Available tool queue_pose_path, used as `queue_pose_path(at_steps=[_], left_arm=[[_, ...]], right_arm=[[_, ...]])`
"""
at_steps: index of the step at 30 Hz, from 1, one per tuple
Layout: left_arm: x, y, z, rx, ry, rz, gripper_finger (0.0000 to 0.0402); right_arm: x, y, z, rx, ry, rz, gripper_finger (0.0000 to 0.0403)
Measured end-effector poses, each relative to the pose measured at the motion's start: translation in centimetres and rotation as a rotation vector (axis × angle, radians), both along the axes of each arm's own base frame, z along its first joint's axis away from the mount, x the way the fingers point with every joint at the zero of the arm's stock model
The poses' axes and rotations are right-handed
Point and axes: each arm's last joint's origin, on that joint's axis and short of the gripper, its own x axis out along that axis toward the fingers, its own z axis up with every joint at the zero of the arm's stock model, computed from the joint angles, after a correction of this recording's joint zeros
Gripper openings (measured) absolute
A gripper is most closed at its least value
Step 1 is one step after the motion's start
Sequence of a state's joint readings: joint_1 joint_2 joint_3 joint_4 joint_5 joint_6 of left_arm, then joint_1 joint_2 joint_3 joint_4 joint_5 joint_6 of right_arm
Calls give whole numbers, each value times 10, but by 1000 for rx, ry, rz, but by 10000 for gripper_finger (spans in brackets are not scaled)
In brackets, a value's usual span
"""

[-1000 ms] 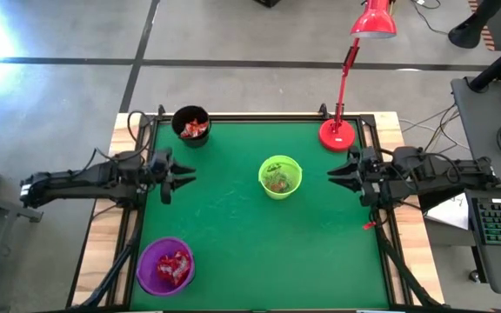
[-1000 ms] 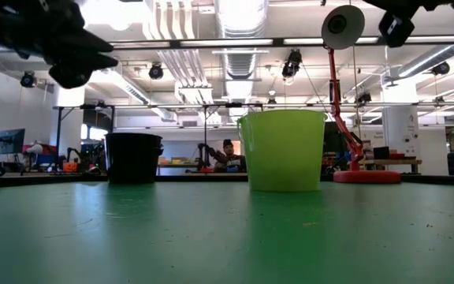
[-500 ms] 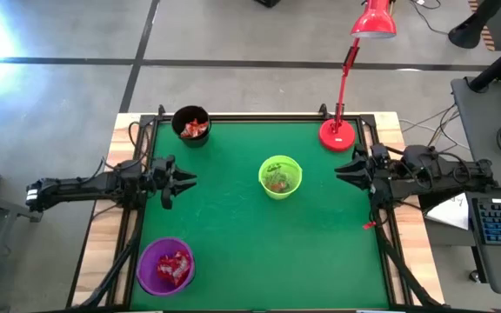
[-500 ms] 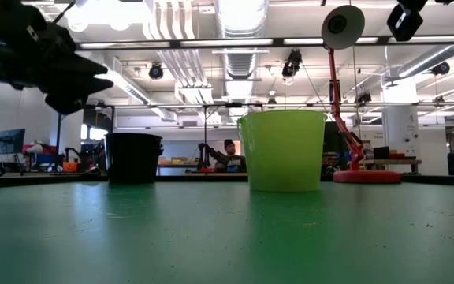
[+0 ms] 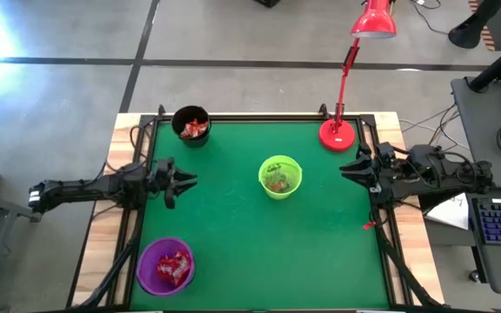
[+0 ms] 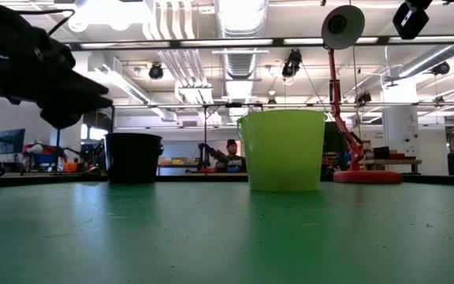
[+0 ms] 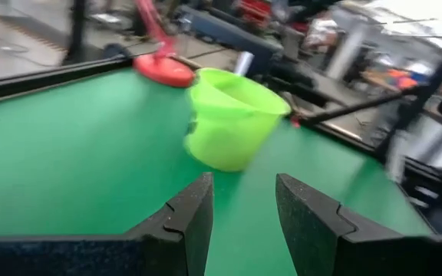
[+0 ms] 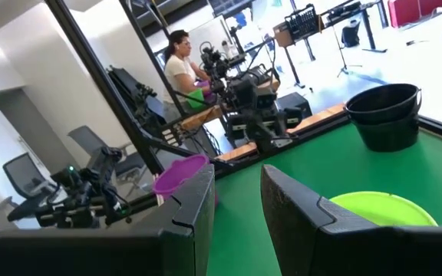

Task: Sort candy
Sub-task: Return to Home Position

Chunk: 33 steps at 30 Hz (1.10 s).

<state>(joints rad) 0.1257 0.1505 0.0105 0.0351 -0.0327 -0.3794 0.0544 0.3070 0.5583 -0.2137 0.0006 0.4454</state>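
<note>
Three cups are holding candy (image 5: pixel 174 267): black cup (image 5: pixel 177 119) upper left, green cup (image 5: pixel 263 173) centre, purple cup (image 5: pixel 143 261) lower left. The left gripper (image 5: pixel 185 180) and right gripper (image 5: pixel 344 170) are hovering spread, empty.

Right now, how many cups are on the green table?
3. The black cup sits at the back left corner, the green cup near the middle, and the purple cup at the front left corner. None seems hidden.
</note>
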Motion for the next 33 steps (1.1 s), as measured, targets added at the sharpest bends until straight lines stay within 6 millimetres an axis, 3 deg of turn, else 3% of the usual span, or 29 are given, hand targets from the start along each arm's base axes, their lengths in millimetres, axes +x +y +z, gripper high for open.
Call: queue_pose_path(at_steps=[9,18,28,33], left_arm=[[2,2,-4,-21,47,63,126],[4,2,-7,-101,94,78,126],[0,2,36,42,-50,63,126],[-4,1,34,24,-29,53,126]], right_arm=[[0,0,-10,-85,96,-2,100],[0,0,-10,39,105,-3,100],[0,0,-10,59,107,-1,100],[-3,0,-9,24,95,-1,100]])
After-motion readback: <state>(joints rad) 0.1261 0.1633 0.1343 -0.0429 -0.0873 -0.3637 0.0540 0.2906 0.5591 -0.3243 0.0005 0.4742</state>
